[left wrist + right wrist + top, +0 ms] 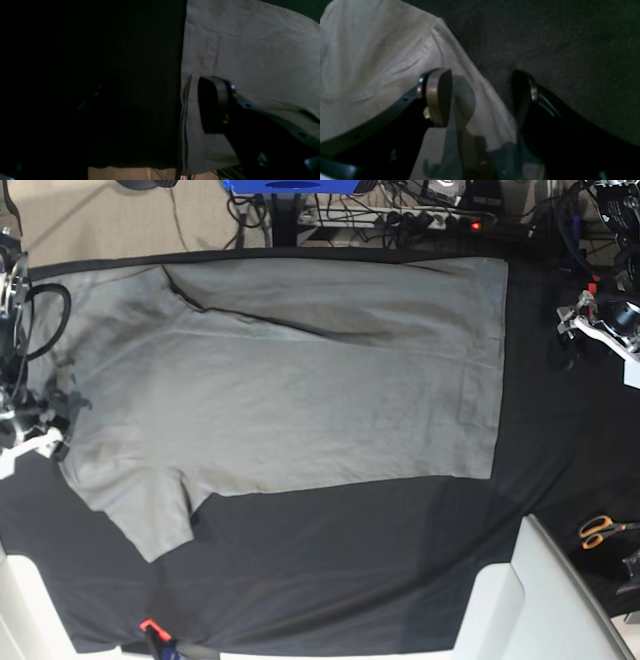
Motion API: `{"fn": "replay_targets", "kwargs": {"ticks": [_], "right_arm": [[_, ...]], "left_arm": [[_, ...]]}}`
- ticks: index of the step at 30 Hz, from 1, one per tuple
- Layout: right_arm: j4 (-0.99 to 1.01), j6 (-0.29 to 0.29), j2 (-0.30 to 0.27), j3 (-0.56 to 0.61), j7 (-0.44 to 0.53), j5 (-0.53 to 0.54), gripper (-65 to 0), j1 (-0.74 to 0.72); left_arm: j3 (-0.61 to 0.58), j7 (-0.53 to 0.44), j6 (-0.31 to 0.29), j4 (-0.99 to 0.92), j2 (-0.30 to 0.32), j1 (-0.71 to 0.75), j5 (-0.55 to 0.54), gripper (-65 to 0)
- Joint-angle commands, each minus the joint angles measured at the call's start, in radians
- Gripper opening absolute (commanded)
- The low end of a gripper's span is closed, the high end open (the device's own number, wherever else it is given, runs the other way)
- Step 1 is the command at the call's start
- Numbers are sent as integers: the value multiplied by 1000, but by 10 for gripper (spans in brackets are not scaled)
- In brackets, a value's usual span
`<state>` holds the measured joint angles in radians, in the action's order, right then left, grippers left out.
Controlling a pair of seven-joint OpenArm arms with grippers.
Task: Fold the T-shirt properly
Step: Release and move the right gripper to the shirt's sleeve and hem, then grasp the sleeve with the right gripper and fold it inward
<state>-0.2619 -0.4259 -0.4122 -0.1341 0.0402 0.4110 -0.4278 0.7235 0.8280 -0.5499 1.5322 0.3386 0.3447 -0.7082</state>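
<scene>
T-shirt (290, 380) flat; right hand (482, 97) spread above sleeve edge.

the right gripper (482, 97) has black arms ending in rounded pads, one catching grey light. small silver screws and a brass fitting show beside them.

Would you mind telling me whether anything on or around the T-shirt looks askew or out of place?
The T-shirt lies spread out, but its far sleeve is tucked over the body, while the near sleeve sticks out flat. Orange-handled scissors lie at the table's edge, apart from the shirt.
</scene>
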Motion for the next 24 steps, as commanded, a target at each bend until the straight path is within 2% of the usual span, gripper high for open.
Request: {"fn": "replay_targets", "kwargs": {"ticks": [1, 3, 4, 9, 16, 22, 24], "right_arm": [[-6, -8, 0, 3, -20, -4, -294, -16], [-6, -8, 3, 3, -20, -4, -315, -16], [-6, -8, 5, 3, -20, -4, -356, -15], [-6, -8, 6, 0, -20, -4, -650, -15], [-52, -8, 6, -3, -24, 2, -650, -9], [-247, -6, 6, -16, -138, 4, -650, 76], [-319, -6, 14, -83, -178, 4, -650, 109]], "left_arm": [[8, -17, -2, 15, 18, 1, -17, -194], [5, -17, -2, 15, 18, 1, -17, -194], [3, -17, -2, 15, 18, 1, -17, -194], [3, -17, -2, 15, 18, 1, -17, -194], [2, -16, -2, 15, 17, 1, -17, -194], [2, -14, -2, 15, 17, 1, -17, -194], [2, -12, -2, 15, 17, 0, -17, -194]]}}
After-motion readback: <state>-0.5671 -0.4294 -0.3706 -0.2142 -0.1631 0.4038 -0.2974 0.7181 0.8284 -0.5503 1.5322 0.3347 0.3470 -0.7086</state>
